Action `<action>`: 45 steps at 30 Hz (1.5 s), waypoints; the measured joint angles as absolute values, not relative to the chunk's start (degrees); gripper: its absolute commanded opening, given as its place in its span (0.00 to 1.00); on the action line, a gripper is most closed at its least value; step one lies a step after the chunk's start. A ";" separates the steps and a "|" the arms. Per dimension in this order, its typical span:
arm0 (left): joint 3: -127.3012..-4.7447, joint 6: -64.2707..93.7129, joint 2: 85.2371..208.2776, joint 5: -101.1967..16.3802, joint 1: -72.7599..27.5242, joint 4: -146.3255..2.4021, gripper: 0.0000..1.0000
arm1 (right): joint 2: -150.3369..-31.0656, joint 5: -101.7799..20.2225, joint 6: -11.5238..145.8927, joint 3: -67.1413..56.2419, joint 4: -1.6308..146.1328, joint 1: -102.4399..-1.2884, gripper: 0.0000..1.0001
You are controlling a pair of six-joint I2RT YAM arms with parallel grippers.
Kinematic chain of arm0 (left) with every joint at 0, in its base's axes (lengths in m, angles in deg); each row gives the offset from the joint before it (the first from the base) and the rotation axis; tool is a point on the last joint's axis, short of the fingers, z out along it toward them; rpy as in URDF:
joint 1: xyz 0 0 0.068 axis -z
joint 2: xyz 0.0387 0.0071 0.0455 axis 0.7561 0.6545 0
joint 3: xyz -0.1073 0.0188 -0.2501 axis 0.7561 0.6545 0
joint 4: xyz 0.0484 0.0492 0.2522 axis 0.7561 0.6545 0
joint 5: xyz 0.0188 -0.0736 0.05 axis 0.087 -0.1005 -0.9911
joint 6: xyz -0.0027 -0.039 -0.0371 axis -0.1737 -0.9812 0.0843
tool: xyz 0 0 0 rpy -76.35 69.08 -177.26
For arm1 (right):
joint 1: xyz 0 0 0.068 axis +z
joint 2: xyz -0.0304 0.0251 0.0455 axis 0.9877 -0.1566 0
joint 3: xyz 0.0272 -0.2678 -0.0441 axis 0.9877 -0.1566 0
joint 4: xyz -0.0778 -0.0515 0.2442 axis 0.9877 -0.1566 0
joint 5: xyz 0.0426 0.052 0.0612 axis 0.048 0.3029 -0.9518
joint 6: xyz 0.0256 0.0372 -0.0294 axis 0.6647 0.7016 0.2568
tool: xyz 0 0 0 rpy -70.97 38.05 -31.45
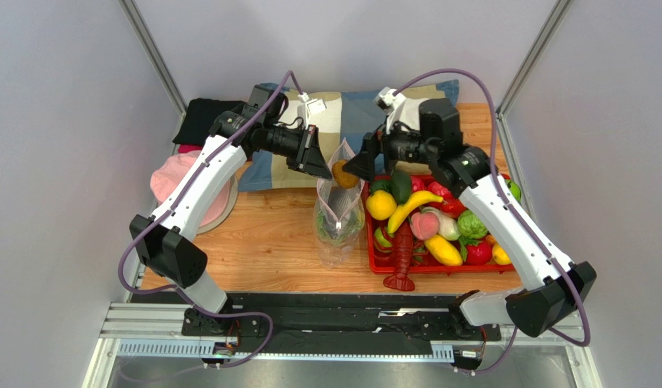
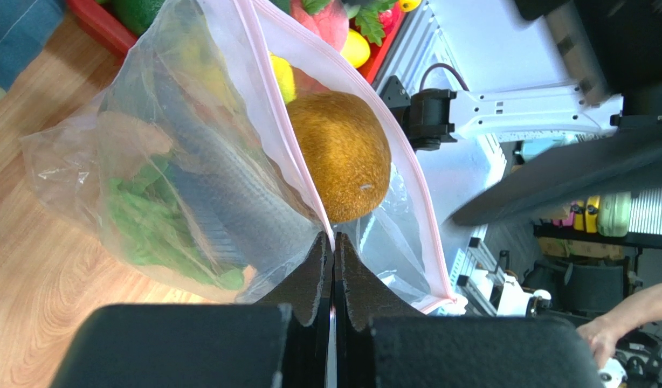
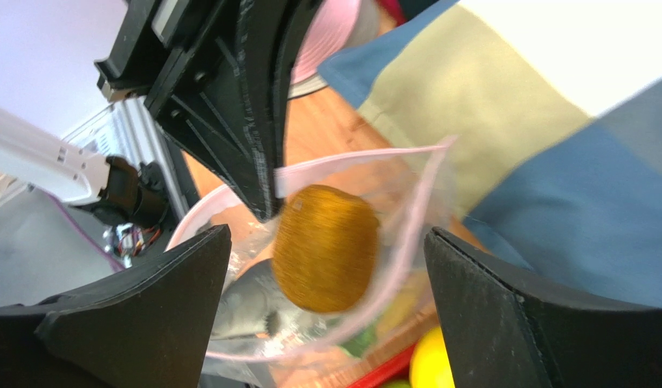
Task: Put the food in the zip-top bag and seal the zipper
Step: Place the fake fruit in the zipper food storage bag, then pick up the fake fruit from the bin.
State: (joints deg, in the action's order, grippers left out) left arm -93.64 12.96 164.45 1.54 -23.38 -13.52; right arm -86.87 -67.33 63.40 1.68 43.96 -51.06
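The small orange-brown fruit (image 2: 338,153) is showing at the open mouth of the zip-top bag (image 1: 338,218), above the lettuce (image 2: 148,234) and grey fish (image 2: 205,186) lying inside. The bag is standing on the table (image 1: 269,234) just beside the red tray (image 1: 368,234). The left gripper (image 2: 333,242) is pinching the zipper (image 2: 269,105), while the right gripper (image 3: 324,234) is gaping wide, its 2 fingers clear of the fruit.

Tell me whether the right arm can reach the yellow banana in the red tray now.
Probably yes. The right end effector is open beside the red tray, and the banana lies on top of the pile there with nothing over it.
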 measured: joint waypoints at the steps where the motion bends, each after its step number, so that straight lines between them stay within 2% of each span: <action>1: -93.64 12.98 164.45 1.54 -23.38 -13.50 0.00 | -86.28 -67.38 63.27 2.25 43.15 -52.15 0.95; 10: -93.66 12.96 164.45 1.51 -23.38 -13.50 0.00 | -81.98 -67.81 62.76 2.33 35.68 -64.96 0.94; 13: -94.23 13.18 164.45 0.64 -23.32 -13.24 0.00 | -81.89 -67.53 62.26 0.23 33.95 -66.36 0.88; 17: -96.46 14.07 164.47 -1.04 -23.05 -11.47 0.00 | -81.93 -68.23 62.54 -1.54 32.07 -66.40 0.70; 18: -96.99 14.36 164.47 -1.68 -22.94 -10.86 0.00 | -82.02 -68.60 62.72 -1.60 31.72 -66.40 0.69; 26: -100.44 19.21 164.49 -9.81 -21.35 -4.43 0.00 | -82.83 -68.27 62.48 -1.60 31.07 -66.42 0.72; 32: -100.44 20.43 164.56 -11.58 -21.17 -2.94 0.00 | -85.82 -63.90 61.32 -2.61 29.62 -66.42 0.81; 45: -100.55 20.48 165.28 -11.12 -21.13 -2.96 0.00 | -96.67 -50.04 62.06 -4.29 28.95 -66.45 0.78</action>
